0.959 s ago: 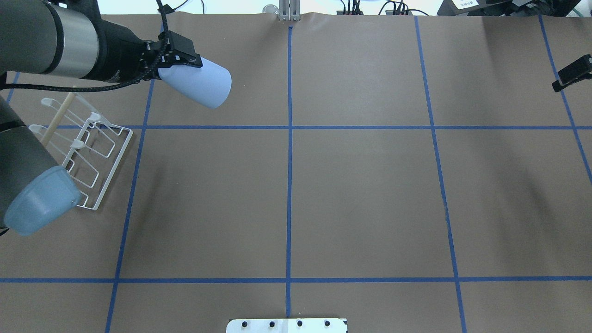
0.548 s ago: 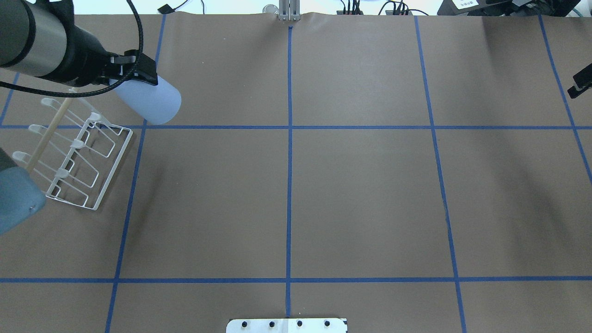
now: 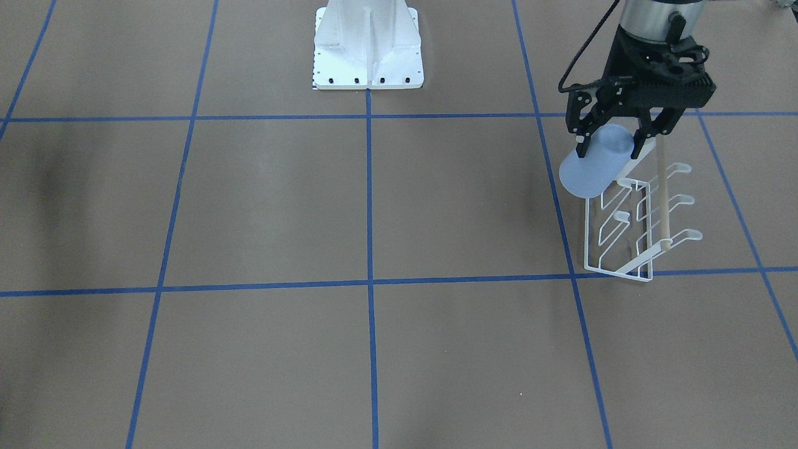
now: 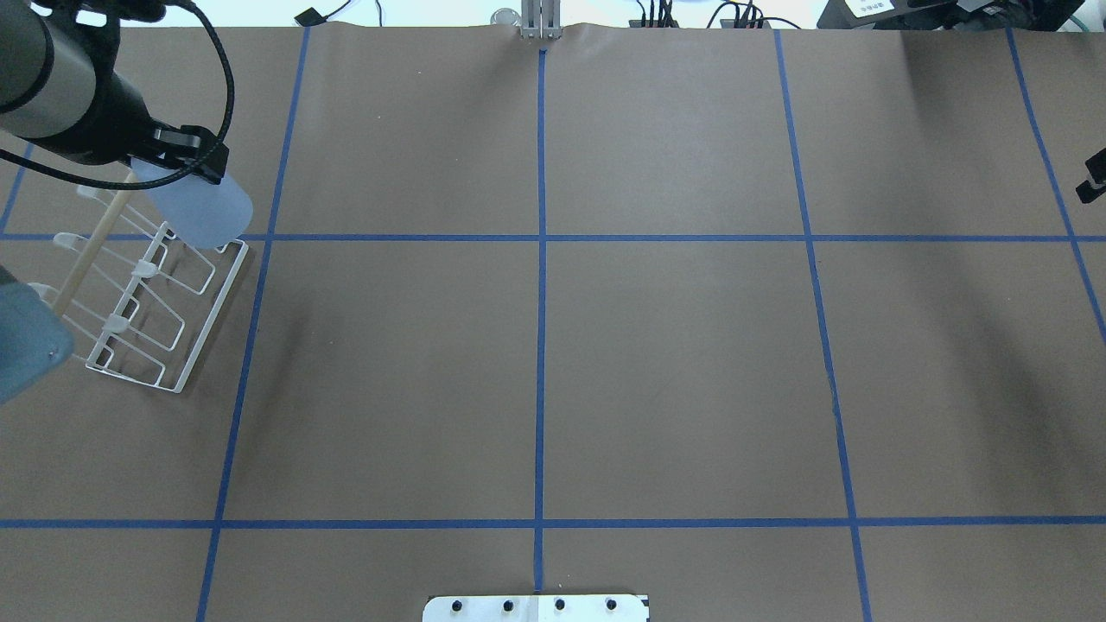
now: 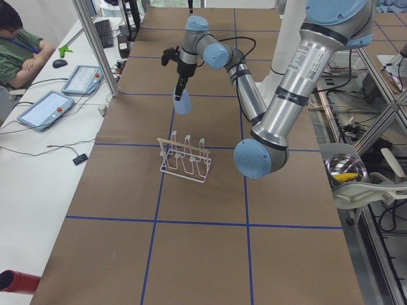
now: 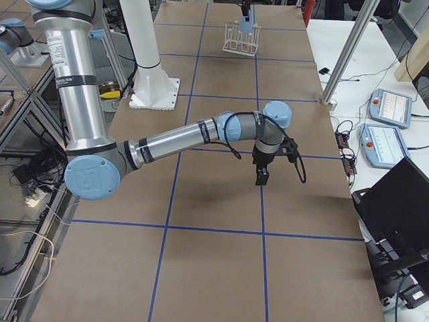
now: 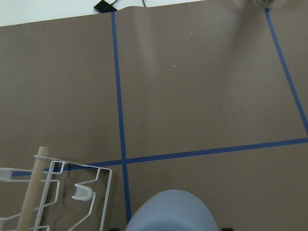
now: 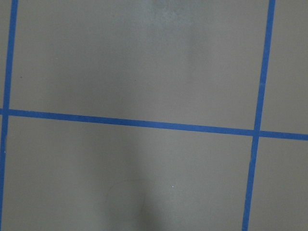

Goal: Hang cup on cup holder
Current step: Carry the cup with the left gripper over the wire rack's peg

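A small, smooth, matte, light blue-grey plastic cup (image 3: 592, 169) (image 4: 206, 214) (image 5: 182, 103) (image 7: 173, 212), tapered and without a handle, is clasped between the two black fingers of the left hand (image 3: 609, 149) (image 4: 179, 164). It is gripped near its narrow base, and its wide round rim is tilted downward. The cup is held in the air over one end of the white wire cup holder (image 3: 637, 260) (image 4: 212, 318) (image 5: 186, 166) (image 7: 82, 193). In the exterior left view a gap is seen between the two.

The holder is made of thin bent wire, with a rectangular frame, upturned round-tipped prongs and a pale wooden rod (image 3: 663, 199) (image 4: 86, 250) laid across it. It is set on the brown paper-covered surface (image 4: 674, 363), which is marked into squares by blue tape lines (image 4: 542, 345).

In the left wrist view only a rounded part of the cup is shown, cut off by the lower edge, and the holder is cropped at the corner. The right hand (image 4: 1094, 180) (image 6: 261, 176) is cut off at the overhead view's edge, so whether it is clenched or released cannot be told.

The left arm is stretched outward with the wrist turned down. The right arm is extended low, with the hand pointed at the surface.
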### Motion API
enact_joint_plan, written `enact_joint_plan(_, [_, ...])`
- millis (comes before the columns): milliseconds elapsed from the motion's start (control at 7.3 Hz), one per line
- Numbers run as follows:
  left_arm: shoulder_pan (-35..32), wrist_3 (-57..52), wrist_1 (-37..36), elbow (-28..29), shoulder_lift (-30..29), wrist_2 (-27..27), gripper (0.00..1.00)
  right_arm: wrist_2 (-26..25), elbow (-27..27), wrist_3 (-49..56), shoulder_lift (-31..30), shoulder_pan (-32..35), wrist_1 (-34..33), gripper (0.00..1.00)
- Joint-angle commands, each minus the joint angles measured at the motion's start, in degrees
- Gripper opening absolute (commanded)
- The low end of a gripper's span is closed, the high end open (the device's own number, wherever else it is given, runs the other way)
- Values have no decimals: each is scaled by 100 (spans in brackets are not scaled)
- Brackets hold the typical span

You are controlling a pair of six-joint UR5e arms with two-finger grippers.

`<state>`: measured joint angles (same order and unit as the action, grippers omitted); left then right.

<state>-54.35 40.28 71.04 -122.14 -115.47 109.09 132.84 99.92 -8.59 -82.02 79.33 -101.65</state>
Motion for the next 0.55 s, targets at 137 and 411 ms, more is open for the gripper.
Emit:
enact_joint_plan(137, [-366,-539,451,838,-29,16,0,13,-8,15,-235,153,5,100])
enact_joint_plan(411, [-375,-539,787,1217,-20,34,0,22,-8,-3,-244,153,-4,100])
